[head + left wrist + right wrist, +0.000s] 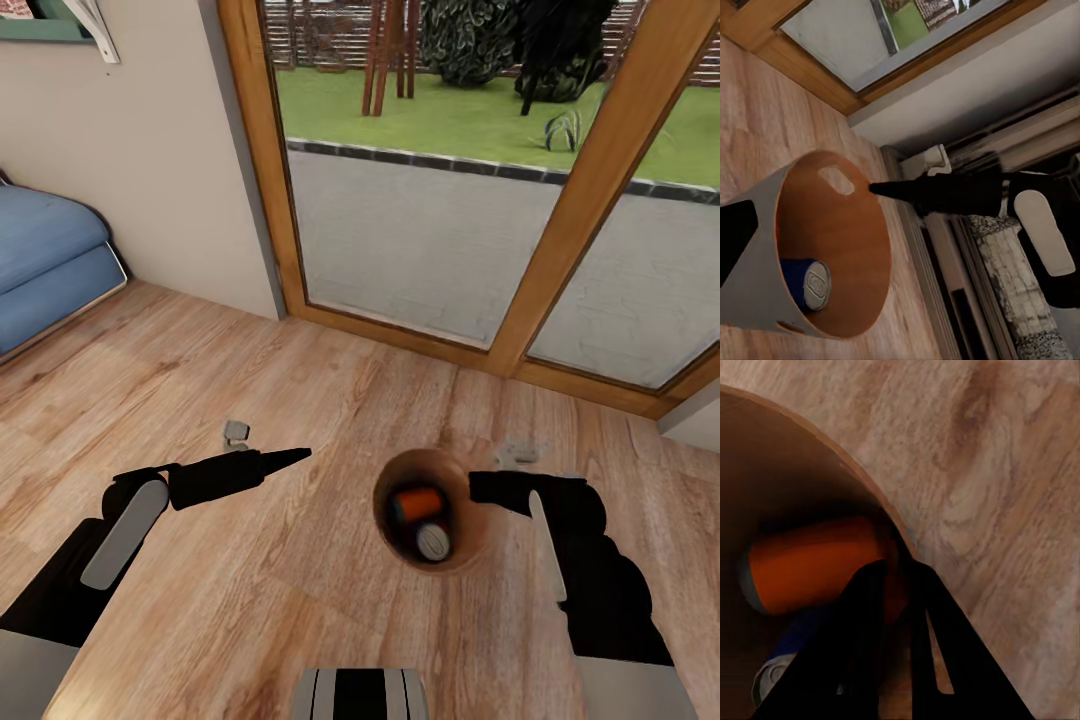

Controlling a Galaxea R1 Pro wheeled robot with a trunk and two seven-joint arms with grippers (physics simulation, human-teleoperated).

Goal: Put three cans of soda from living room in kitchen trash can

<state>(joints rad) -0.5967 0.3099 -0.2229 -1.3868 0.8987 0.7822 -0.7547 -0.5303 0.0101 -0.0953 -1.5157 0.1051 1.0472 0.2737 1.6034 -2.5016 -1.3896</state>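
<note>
Carrying the tash can point(432, 515) lower right of centre, right fingers point(916, 607) pinching its rim, orange can point(415, 502) and blue can point(804, 283) inside; left fingers point(285, 459) wide open. Next: third can unseen, kitchen ahead.

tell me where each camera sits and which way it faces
Head view: on the robot's head, looking forward and down at the wood floor, the bin and the glass doors; both arms show, left pincer pointing at the bin.
Left wrist view: by the left arm's pincer, looking across into the bin at a blue can; the right arm shows.
Right wrist view: by the right pincer, shut on the bin's rim, looking in at an orange can.
All three share the bin.
</note>
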